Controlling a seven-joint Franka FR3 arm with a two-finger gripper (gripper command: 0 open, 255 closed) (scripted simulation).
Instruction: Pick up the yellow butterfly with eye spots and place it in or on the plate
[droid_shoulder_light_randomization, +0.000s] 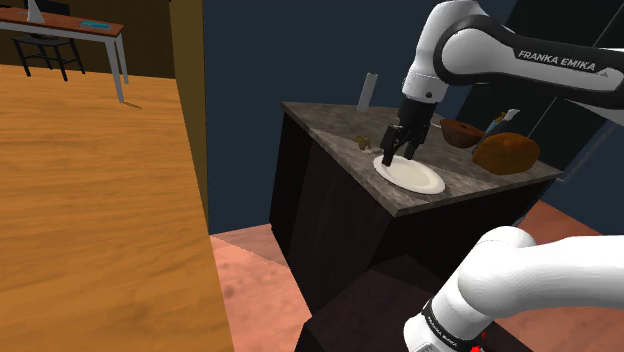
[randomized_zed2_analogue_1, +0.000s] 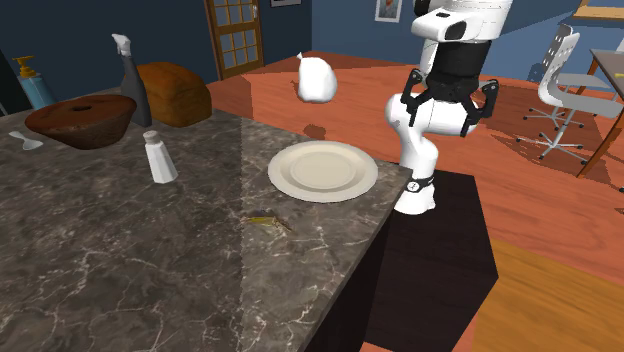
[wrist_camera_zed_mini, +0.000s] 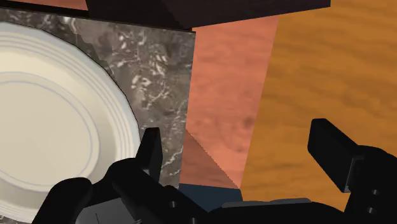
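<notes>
The butterfly (randomized_zed2_analogue_1: 268, 221) is a small, flat, yellowish-brown thing lying on the dark marble counter (randomized_zed2_analogue_1: 120, 260), a short way from the plate toward the second exterior view's bottom. In the shoulder view the butterfly (droid_shoulder_light_randomization: 362, 140) lies just left of the gripper. The cream plate (randomized_zed2_analogue_1: 322, 170) sits near the counter's edge with nothing on it. My gripper (droid_shoulder_light_randomization: 398, 147) hovers beside the plate, over the counter's edge, open and holding nothing. In the wrist view one finger (wrist_camera_zed_mini: 151, 151) is over the counter beside the plate's rim (wrist_camera_zed_mini: 118, 95), the other finger (wrist_camera_zed_mini: 331, 151) over the floor.
A brown loaf (randomized_zed2_analogue_1: 172, 92), a dark brown bowl (randomized_zed2_analogue_1: 80, 120), a white shaker (randomized_zed2_analogue_1: 160, 157), a grey spray bottle (randomized_zed2_analogue_1: 132, 85) and a blue bottle (randomized_zed2_analogue_1: 35, 82) stand along the counter's far side. A white sack (randomized_zed2_analogue_1: 315, 78) and an office chair (randomized_zed2_analogue_1: 560, 95) are on the floor.
</notes>
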